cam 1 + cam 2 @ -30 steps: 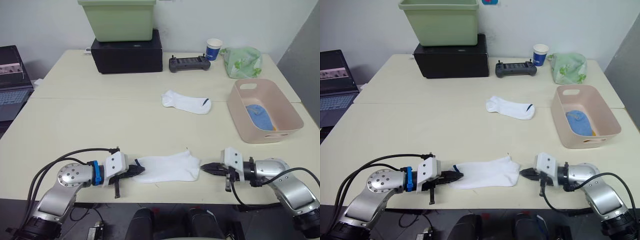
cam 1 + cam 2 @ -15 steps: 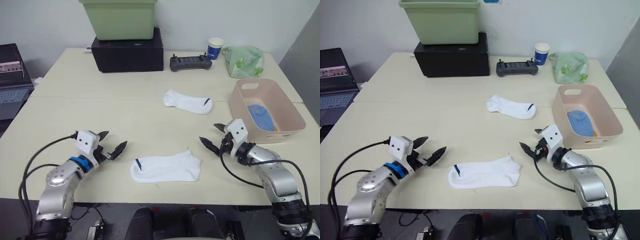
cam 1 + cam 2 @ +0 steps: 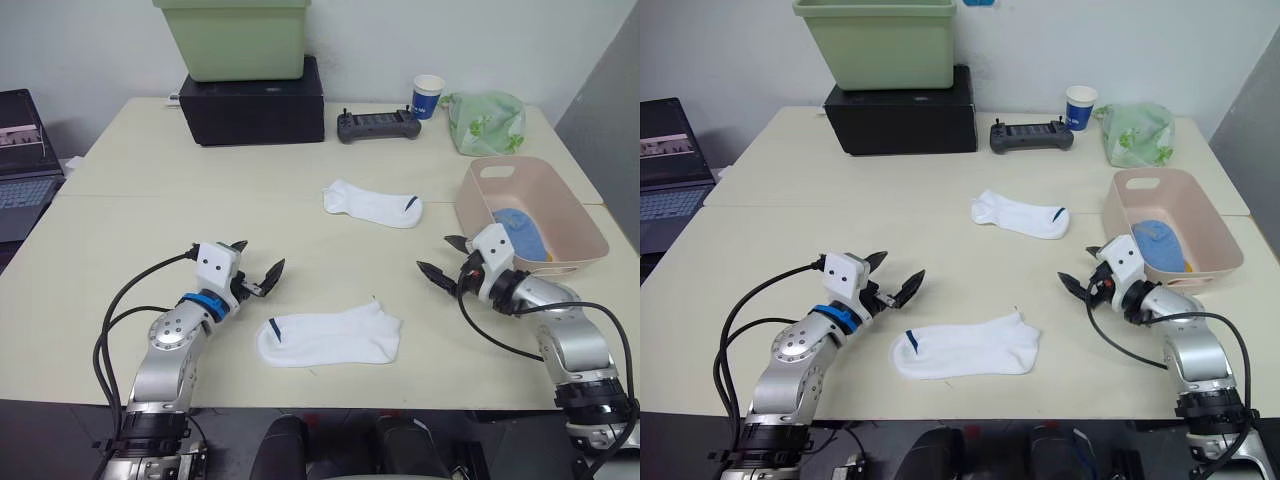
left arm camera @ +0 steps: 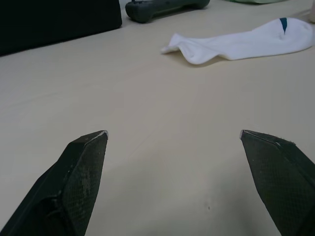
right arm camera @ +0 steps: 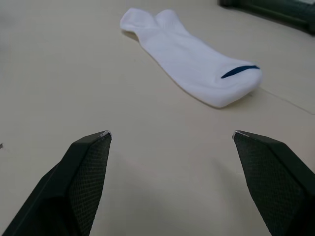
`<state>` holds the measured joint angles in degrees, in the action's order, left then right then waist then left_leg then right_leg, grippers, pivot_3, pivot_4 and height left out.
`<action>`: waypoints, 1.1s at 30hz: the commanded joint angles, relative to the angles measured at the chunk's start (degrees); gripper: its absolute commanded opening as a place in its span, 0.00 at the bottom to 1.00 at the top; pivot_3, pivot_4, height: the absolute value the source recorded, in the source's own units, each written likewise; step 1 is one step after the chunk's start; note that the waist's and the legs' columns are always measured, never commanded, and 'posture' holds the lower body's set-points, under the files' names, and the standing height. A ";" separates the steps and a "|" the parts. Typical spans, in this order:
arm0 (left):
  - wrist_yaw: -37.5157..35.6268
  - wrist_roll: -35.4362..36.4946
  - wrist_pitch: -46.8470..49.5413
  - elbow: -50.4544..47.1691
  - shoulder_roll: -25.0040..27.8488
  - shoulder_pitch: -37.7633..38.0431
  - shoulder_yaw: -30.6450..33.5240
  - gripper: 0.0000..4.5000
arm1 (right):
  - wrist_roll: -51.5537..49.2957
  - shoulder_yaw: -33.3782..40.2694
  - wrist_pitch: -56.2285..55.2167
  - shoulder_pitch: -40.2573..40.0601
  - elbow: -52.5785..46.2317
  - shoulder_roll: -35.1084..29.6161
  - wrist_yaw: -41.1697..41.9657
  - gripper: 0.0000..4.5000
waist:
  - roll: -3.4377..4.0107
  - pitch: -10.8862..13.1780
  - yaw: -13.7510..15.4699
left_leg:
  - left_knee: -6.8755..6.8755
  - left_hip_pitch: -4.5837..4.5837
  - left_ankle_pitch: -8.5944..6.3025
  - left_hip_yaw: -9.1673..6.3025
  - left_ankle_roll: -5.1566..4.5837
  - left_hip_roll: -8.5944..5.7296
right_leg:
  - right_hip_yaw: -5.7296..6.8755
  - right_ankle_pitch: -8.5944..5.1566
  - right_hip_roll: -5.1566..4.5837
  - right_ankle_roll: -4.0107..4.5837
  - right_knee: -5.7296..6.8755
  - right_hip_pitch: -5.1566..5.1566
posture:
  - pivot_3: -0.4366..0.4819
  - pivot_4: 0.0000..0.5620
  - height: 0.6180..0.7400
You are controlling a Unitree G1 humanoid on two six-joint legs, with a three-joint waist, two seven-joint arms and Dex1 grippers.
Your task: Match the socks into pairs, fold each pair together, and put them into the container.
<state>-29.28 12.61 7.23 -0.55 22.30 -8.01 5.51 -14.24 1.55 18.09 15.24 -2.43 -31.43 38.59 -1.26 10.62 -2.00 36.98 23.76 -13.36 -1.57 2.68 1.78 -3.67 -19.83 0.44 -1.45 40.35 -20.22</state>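
Note:
A white sock [image 3: 330, 336] with a dark mark at its left end lies flat near the table's front edge. A second white sock [image 3: 374, 204] with a dark mark lies farther back, and both wrist views look toward it [image 4: 241, 42] [image 5: 192, 64]. The pale pink container [image 3: 575, 205] stands at the right with a light blue sock [image 3: 520, 232] inside. My left gripper [image 3: 260, 256] hovers open just left of and behind the near sock. My right gripper [image 3: 435, 254] hangs open to the sock's right, beside the container. Both are empty.
At the back stand a light green bin [image 3: 235, 38] on a black box [image 3: 255, 105], a black controller [image 3: 378, 126], a paper cup [image 3: 428, 97] and a leaf-print cloth [image 3: 485, 122]. A laptop [image 3: 20, 150] sits off the table's left edge.
Both grippers were shut on the ends of the near white sock. They have opened, let go and lifted away toward the back. The sock stays flat on the table.

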 commanded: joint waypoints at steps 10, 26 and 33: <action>3.73 -1.25 -1.81 -1.46 -0.37 -0.05 1.23 1.00 | 1.52 0.08 -1.04 5.83 3.66 -1.04 0.97 0.94 | 0.00 0.00 0.14 | 0.02 0.00 0.00 0.01 0.00 -0.05 | -0.01 0.00 -0.02 0.00 0.07 -0.01 | 0.48 0.27 1.00; -2.89 2.57 -3.64 1.74 3.20 -0.34 3.79 1.00 | 6.65 -5.68 0.88 3.74 -4.02 3.83 -3.87 0.94 | 0.00 0.00 0.03 | 0.02 0.00 0.01 0.03 0.01 -0.07 | -0.01 0.00 -0.03 0.00 0.07 -0.02 | 0.48 0.27 1.00; -4.96 5.10 -1.45 3.62 6.66 -3.33 7.30 1.00 | 11.63 -11.24 2.20 12.99 3.05 11.61 -8.76 0.94 | 0.00 0.00 -0.43 | 0.01 -0.04 0.01 0.01 0.01 -0.01 | 0.01 0.00 0.01 0.00 0.14 -0.06 | 0.48 0.27 1.00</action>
<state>-33.84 16.78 5.88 3.33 27.78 -10.52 10.24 -3.93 -8.94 20.58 26.65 -0.34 -20.56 31.39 -1.26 10.62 -2.43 36.98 23.72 -13.35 -1.56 2.69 1.77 -3.67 -19.83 0.44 -1.44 40.50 -20.30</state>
